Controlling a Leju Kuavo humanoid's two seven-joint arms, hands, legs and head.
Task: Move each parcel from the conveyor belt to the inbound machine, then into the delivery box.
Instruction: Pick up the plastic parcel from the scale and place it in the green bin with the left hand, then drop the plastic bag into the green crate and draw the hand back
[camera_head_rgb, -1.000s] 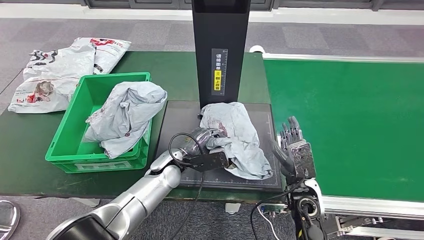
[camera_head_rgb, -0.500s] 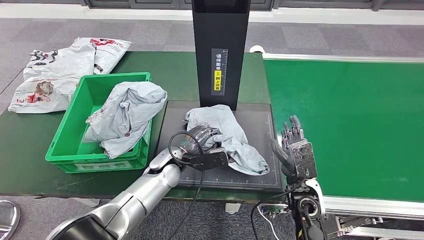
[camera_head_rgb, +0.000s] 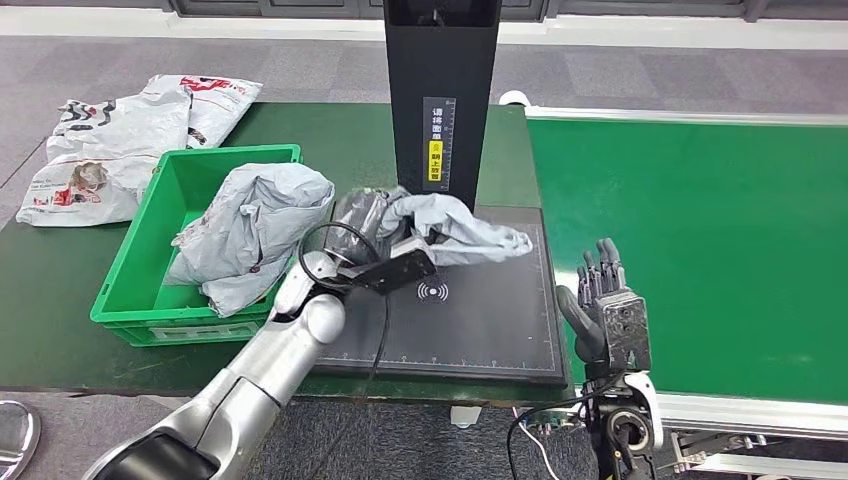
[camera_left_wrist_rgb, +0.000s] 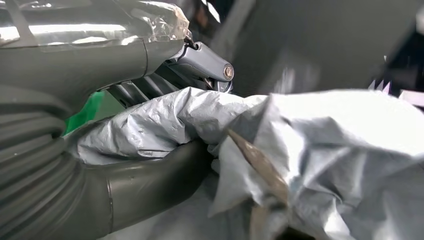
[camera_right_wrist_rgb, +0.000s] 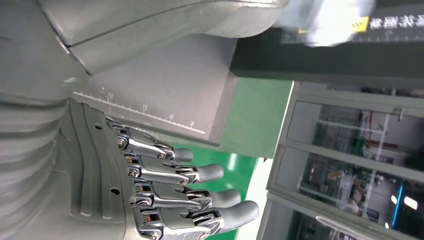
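Grey, crinkled parcel (camera_head_rgb: 440, 228) in the left robot hand (camera_head_rgb: 385, 262), itself dark grey under clear film. Black scanner plate (camera_head_rgb: 470, 320) just beneath that hand, marked with a white wireless symbol (camera_head_rgb: 432, 291) and fine white ruler ticks along its edge. Black upright column (camera_head_rgb: 441, 100) beyond, bearing a white-lettered strip with a yellow patch. Bright green crate (camera_head_rgb: 160, 275) beside the left robot hand, holding another grey parcel (camera_head_rgb: 250, 230). White-grey bags (camera_head_rgb: 110, 145) with red and black print farther out. Dark green bench (camera_head_rgb: 50, 290). Vivid green belt (camera_head_rgb: 700, 250) by the right robot hand (camera_head_rgb: 608, 315), dark grey with silver links.
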